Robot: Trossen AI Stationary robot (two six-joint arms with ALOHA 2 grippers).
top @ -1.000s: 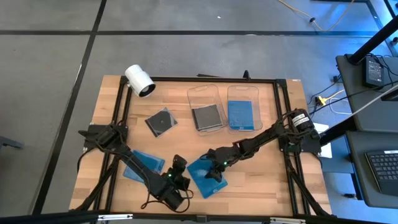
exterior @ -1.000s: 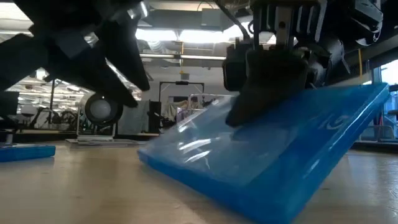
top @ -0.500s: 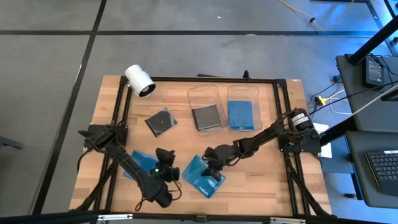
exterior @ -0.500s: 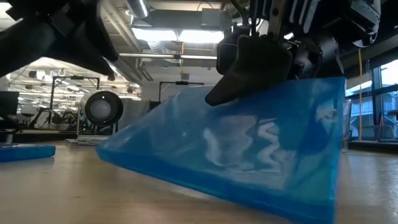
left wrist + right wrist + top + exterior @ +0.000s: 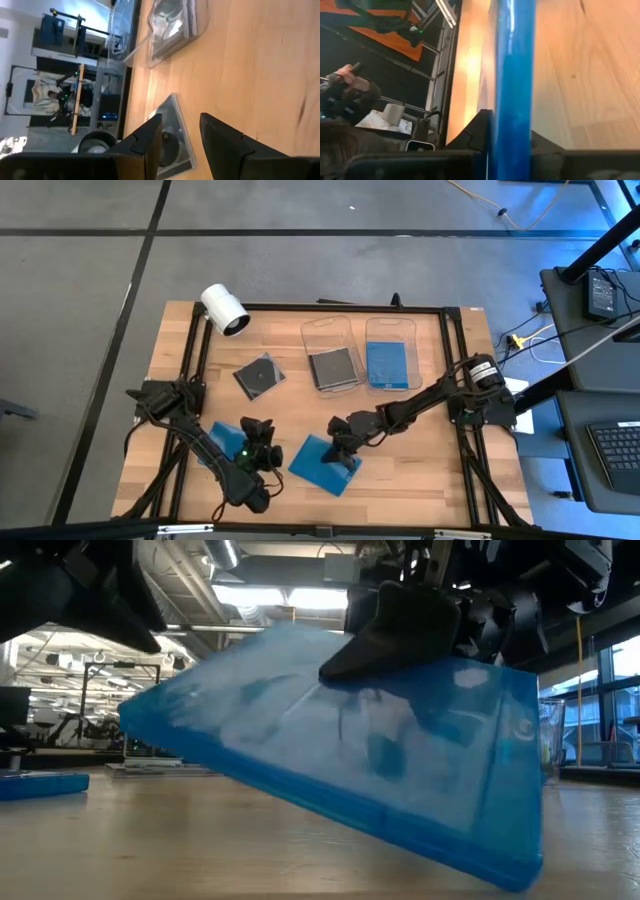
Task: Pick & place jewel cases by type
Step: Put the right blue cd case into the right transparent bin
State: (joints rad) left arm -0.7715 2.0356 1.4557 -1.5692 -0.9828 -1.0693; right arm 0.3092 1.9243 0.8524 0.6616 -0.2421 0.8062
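My right gripper [image 5: 345, 448] is shut on a bright blue jewel case [image 5: 320, 464] near the table's middle front; the low view shows that case [image 5: 350, 760] tilted. My left gripper [image 5: 258, 432] hovers open to its left, touching nothing, above a second blue jewel case [image 5: 218, 442] that lies flat. In the left wrist view its fingers [image 5: 150, 137] frame a dark jewel case [image 5: 172, 132] lying on the wood. That dark jewel case [image 5: 260, 375] lies farther back on the left. My right gripper pinches the blue case between its two fingers, one on each flat face, close to the case's edge [image 5: 512, 107] on the right. The fingers [image 5: 400, 625] come slanting down from the table's right. The case is tilted, its lowest corner [image 5: 515, 875] at the table top.
Two clear tubs stand at the back: one [image 5: 332, 352] holds a dark case, the other [image 5: 392, 352] a blue one. A white cylinder [image 5: 224, 310] lies at the far left corner. A black frame [image 5: 190, 360] borders the wooden table.
My right gripper has shut on the blue case and tipped it up from a tilt to a steeper one, turning it a little. My left gripper has drawn back from that case toward the table's left and far side, rolling as it went.
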